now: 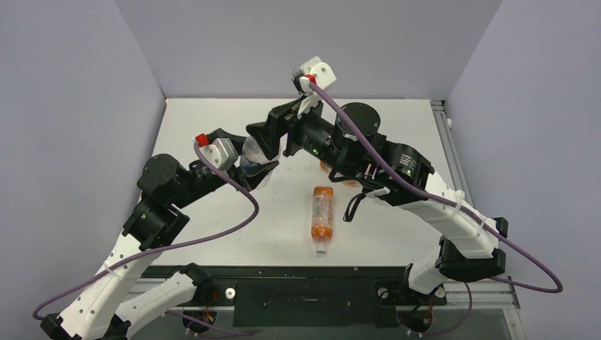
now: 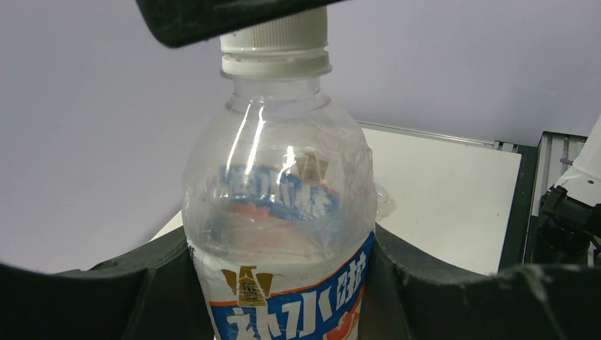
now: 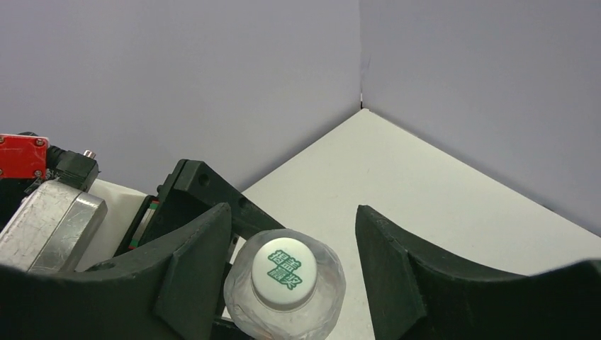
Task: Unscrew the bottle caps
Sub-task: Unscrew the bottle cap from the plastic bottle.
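Observation:
My left gripper (image 2: pixel 280 290) is shut on a clear bottle (image 2: pixel 280 184) with a red-white-blue label and holds it upright at the table's back left (image 1: pixel 249 157). Its white cap (image 2: pixel 275 41) is on the neck, and the green mark on top shows in the right wrist view (image 3: pixel 285 273). My right gripper (image 3: pixel 292 230) is open and straddles the cap from the side; its left finger (image 3: pixel 191 262) is close to the cap and the right finger (image 3: pixel 397 269) stands apart. In the top view this gripper (image 1: pixel 266 139) sits over the bottle.
A slim orange bottle (image 1: pixel 322 212) lies on its side mid-table, its white cap (image 1: pixel 321 249) pointing toward the near edge. Another orange bottle (image 1: pixel 327 168) is mostly hidden behind my right arm. Grey walls enclose the left, back and right.

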`<state>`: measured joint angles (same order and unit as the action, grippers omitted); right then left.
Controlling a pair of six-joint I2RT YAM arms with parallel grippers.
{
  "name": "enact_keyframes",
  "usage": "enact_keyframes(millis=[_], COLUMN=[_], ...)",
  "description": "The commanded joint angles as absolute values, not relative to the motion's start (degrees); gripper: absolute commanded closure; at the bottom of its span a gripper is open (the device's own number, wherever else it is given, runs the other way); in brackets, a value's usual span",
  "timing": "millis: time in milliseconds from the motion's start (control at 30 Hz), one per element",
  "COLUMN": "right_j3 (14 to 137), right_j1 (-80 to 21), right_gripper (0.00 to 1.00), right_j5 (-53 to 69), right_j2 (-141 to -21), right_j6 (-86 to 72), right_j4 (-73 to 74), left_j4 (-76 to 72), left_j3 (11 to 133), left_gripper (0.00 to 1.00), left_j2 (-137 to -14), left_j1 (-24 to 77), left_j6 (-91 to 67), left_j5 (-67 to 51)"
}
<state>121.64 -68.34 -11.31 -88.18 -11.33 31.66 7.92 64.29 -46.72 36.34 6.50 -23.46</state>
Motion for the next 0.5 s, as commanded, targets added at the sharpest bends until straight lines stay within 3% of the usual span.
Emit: enact_keyframes(millis=[0,200,333,467], right_j3=[121.8,119.6,118.9,116.4], right_j1=[-68.6,-67.1,-65.8,-65.1], right_gripper=[0.42,0.50,0.42,0.57], right_j5=[-13.1,-11.4,-11.0,-10.3], right_j2=[-87.0,-86.7,-86.9,-85.3], right_j6=[-11.7,-13.4,-14.7,-15.5], right_j4=[30.6,29.8,30.1,27.4], left_j4=[6.2,5.2,4.6,4.7], left_j3=[65.4,65.8,66.1,66.3], left_gripper=[1.00,1.00,1.00,1.00], left_j2=[-46.4,-46.4,-46.3,-46.3], left_j1=[36.5,36.5,36.5,36.5], left_j6=[6.7,5.1,4.1,3.6], left_j5=[-21.8,-22.0,-22.5,-22.7])
